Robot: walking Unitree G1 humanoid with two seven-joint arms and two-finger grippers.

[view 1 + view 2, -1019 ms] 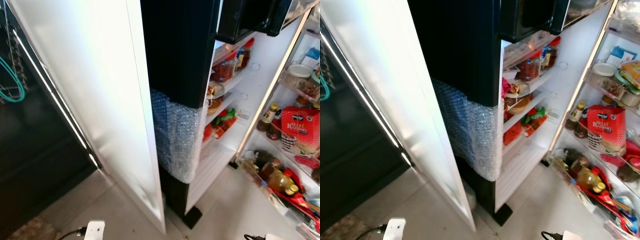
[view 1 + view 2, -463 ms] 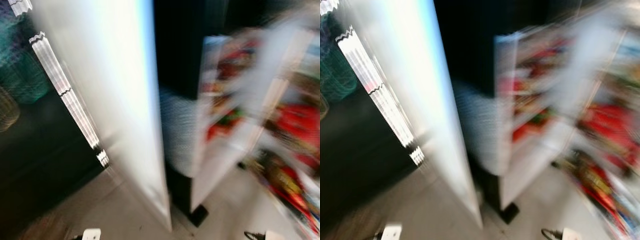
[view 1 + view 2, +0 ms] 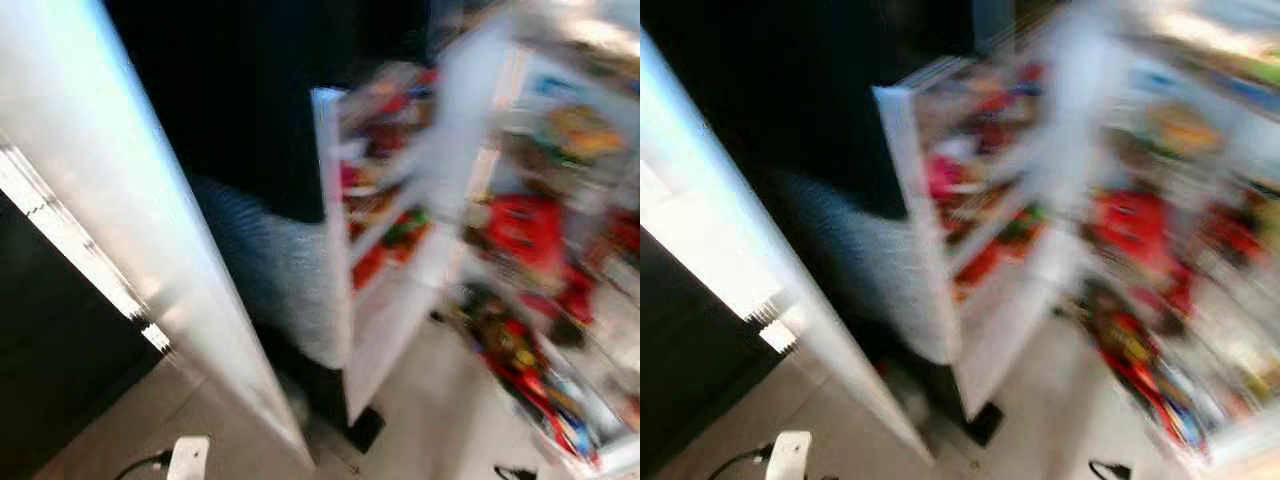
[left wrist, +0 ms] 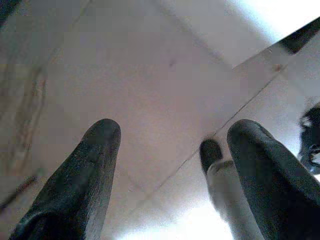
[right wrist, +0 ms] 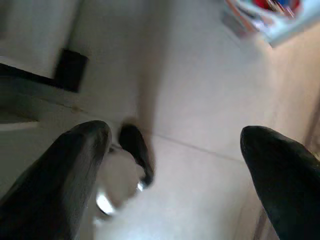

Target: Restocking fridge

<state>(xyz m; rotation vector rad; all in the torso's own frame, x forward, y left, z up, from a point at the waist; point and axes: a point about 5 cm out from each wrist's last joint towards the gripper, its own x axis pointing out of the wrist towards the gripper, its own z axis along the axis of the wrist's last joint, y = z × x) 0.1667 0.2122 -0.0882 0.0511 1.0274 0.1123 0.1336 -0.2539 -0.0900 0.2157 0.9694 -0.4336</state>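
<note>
The picture is blurred by motion. The open fridge (image 3: 332,250) stands ahead, its inner shelves (image 3: 385,205) packed with red, green and orange food. Its open door rack (image 3: 520,360) on the right holds bottles and a red package (image 3: 525,225). Both arms hang low. My left gripper (image 4: 175,132) is open over the tiled floor with nothing between its fingers. My right gripper (image 5: 175,135) is open as well, over the floor by the fridge's black foot (image 5: 70,70).
A tall white door panel (image 3: 110,210) slants across the left, with dark space behind it. Bubble wrap (image 3: 275,275) covers the fridge's black side. Pale floor tiles (image 3: 440,420) lie in front. My own feet (image 4: 212,152) show below the grippers.
The whole picture has swung and stays blurred: the camera has turned right, bringing more of the door rack into view. Both arms still hang low.
</note>
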